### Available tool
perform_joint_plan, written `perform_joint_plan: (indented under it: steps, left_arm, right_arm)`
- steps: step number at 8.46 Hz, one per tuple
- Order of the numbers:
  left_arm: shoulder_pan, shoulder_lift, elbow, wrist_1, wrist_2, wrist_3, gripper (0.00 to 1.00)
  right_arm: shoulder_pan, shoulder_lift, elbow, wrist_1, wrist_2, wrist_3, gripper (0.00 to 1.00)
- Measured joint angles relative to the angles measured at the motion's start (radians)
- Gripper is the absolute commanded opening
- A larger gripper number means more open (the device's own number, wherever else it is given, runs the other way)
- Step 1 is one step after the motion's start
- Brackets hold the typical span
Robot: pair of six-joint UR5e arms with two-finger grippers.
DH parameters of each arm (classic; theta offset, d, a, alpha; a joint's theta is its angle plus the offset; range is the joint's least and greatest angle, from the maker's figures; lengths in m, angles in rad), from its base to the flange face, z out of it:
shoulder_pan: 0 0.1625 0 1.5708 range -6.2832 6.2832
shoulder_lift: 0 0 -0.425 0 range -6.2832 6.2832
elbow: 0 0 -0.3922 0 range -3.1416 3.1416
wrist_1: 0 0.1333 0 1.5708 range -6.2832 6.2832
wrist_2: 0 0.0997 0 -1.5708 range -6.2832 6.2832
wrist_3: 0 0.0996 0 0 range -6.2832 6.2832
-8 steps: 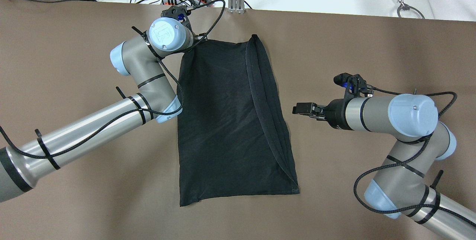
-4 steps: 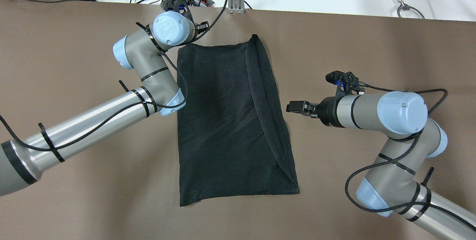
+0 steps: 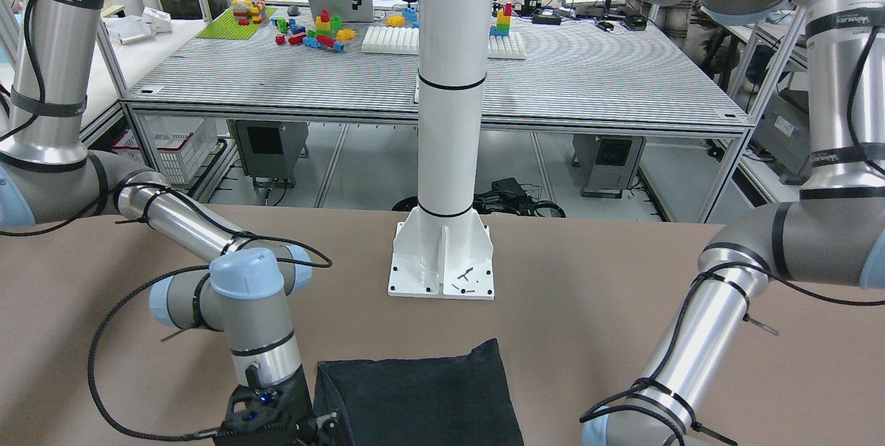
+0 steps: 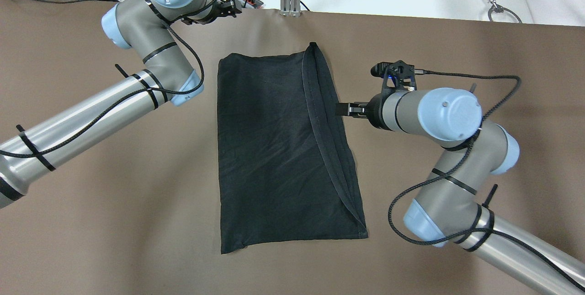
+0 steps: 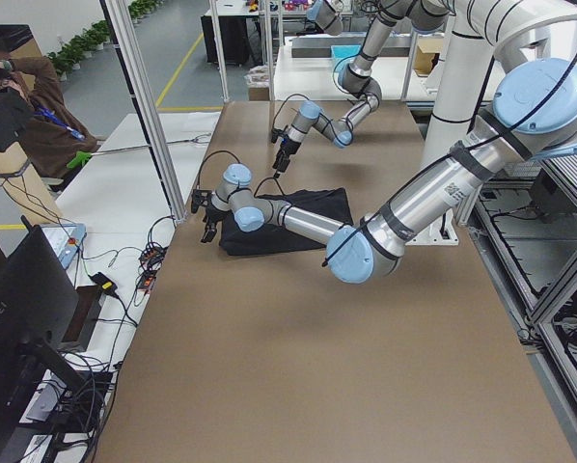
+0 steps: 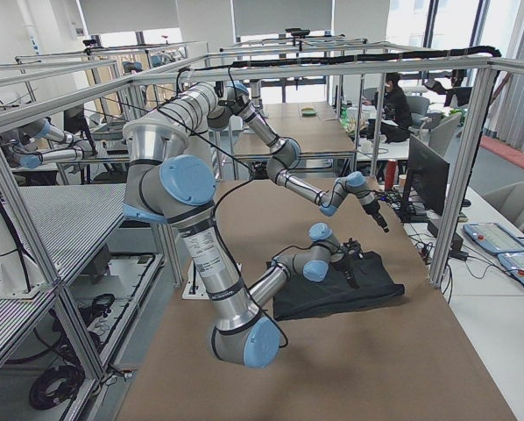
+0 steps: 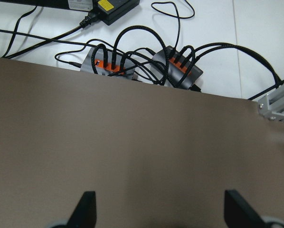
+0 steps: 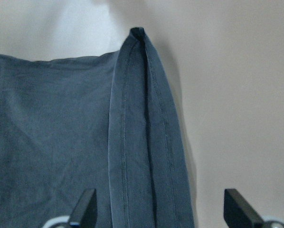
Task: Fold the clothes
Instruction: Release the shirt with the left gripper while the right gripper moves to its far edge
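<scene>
Our left gripper point(image 7: 159, 205) has let go of the far corner and backed off to the table point(image 4: 91, 203) edge, jaws spread, empty; the black cloth point(image 4: 269, 148) lies flat mid-table, while our right gripper point(image 4: 343, 109) has closed in on its hemmed right edge, jaws wide, so the next fold looks like ours to start

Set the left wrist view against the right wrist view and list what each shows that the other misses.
Only the left wrist view: two cable hubs on the white surface beyond the table. Only the right wrist view: the black cloth, its hemmed fold rising to a point. Both: the brown table and open jaws at the bottom, holding nothing.
</scene>
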Motion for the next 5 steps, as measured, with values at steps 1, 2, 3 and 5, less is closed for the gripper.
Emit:
perform_joint_plan:
  steps: [1, 2, 3, 5]
  left_arm:
    - [-0.005, 0.045, -0.044, -0.013, -0.015, 0.021, 0.95]
    - [-0.007, 0.080, -0.073, -0.033, -0.021, 0.031, 0.95]
    - [-0.007, 0.100, -0.086, -0.047, -0.023, 0.034, 0.95]
    - [-0.006, 0.112, -0.091, -0.055, -0.023, 0.036, 0.95]
  right_arm:
    - [-0.001, 0.097, -0.121, 0.007, -0.033, -0.011, 0.94]
    - [-0.004, 0.181, -0.242, 0.035, -0.069, -0.017, 0.94]
    - [-0.008, 0.240, -0.338, 0.062, -0.101, -0.022, 0.94]
    - [-0.024, 0.319, -0.473, 0.086, -0.167, -0.030, 0.94]
